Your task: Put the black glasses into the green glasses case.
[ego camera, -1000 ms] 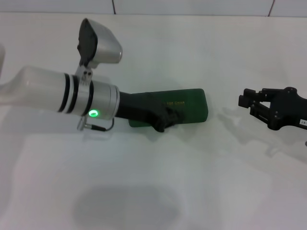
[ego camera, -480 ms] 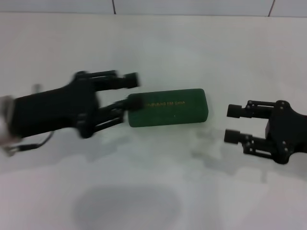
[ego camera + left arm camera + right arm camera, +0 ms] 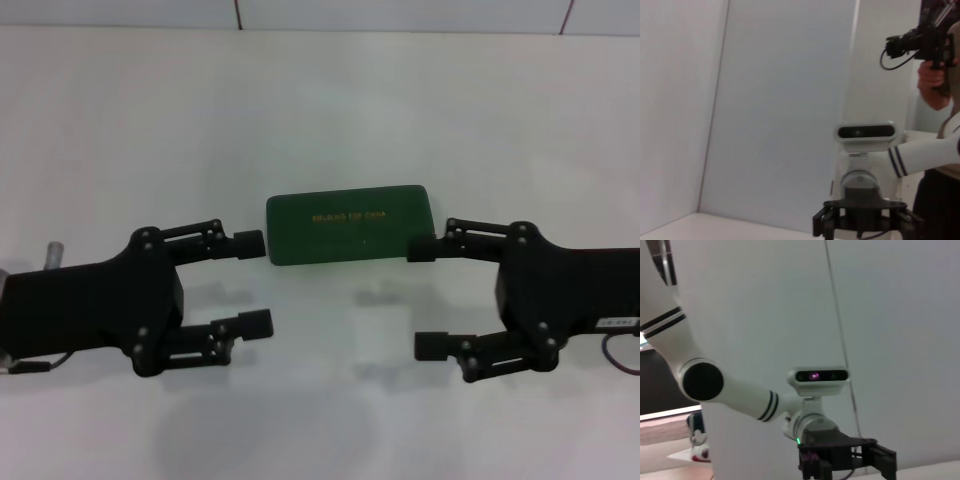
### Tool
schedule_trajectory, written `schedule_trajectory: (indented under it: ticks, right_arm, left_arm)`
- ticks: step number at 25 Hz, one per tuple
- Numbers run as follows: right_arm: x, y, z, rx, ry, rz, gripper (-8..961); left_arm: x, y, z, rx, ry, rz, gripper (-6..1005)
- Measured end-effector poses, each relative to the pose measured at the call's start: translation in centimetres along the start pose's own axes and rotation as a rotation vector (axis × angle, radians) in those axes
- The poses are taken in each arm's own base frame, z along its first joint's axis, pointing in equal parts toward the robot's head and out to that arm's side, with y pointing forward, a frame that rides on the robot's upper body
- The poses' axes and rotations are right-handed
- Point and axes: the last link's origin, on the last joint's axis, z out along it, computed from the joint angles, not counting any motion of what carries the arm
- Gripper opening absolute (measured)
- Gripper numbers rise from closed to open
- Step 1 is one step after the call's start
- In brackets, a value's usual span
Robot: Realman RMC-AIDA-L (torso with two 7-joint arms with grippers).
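A plain white table [image 3: 320, 120] meets a white tiled wall [image 3: 400, 12] with dark grout lines

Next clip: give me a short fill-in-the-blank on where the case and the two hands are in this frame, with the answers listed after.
1. The lid of the green glasses case is ____.
2. The left hand and the right hand both have their fingers ____.
3. In the head view, the case lies on the white table ____ the two hands.
4. The lettering on the case lid is ____ in colour.

Missing words: shut; open; between; gold
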Motion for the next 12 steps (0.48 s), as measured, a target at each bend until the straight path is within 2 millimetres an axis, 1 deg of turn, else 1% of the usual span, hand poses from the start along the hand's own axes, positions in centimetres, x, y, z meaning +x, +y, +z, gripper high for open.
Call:
schedule_trajectory:
  ticks: [3, 4, 12]
  right_arm:
    - [-0.06, -0.05, 0.25, -0.01, 0.001, -0.001, 859]
    - [-0.07, -0.05, 0.26, -0.011, 0.001, -0.001, 885]
    - [-0.03, -0.16, 0.29, -0.004, 0.004, -0.002, 886]
  left_arm:
    - [-0.01, 0.19, 0.15, -0.01, 0.008, 0.0, 717]
    - [-0.01, 0.21, 0.17, -0.01, 0.009, 0.0, 718]
    - [-0.15, 0.27, 0.17, -0.007, 0.014, -0.008, 720]
